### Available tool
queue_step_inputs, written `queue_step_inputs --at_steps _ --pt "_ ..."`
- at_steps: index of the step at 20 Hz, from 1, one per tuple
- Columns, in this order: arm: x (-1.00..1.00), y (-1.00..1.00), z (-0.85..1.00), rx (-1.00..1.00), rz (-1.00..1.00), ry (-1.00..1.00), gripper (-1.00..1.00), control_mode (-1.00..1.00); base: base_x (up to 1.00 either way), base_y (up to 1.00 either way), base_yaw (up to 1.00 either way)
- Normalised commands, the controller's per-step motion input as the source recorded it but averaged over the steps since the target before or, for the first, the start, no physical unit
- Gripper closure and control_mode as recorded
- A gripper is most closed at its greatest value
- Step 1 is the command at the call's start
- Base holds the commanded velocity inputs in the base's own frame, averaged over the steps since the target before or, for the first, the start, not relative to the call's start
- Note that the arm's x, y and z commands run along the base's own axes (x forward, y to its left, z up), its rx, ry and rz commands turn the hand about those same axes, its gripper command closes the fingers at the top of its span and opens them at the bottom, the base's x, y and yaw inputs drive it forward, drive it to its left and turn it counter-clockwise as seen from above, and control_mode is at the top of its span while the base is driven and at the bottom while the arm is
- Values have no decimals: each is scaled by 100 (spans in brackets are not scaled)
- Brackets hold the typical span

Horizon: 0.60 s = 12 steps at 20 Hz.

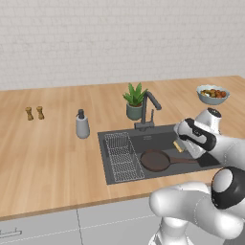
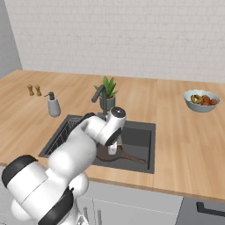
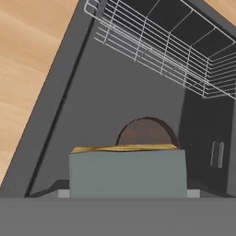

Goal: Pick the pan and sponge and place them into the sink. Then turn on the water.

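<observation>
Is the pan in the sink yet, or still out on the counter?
In. The pan lies flat on the floor of the sink, right of the wire rack, handle pointing toward the robot's right.

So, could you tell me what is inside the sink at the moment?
Inside the sink lie the pan and a wire rack. The gripper holds the sponge above the pan; the arm covers the basin's right part.

Arm bent forward and down, hand [image 1: 181,143] above sink [image 1: 108,143], fingers clamped on sponge [image 3: 127,173].
</observation>
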Motion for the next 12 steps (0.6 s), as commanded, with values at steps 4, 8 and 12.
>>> queue_step_inputs --at_steps 4,8,12 --pt "23 0 -24 0 0 1 100 -100 0 0 0" --pt "35 0 -33 0 0 12 100 -100 0 0 0" --pt "44 0 -35 4 0 19 100 -100 0 0 0"
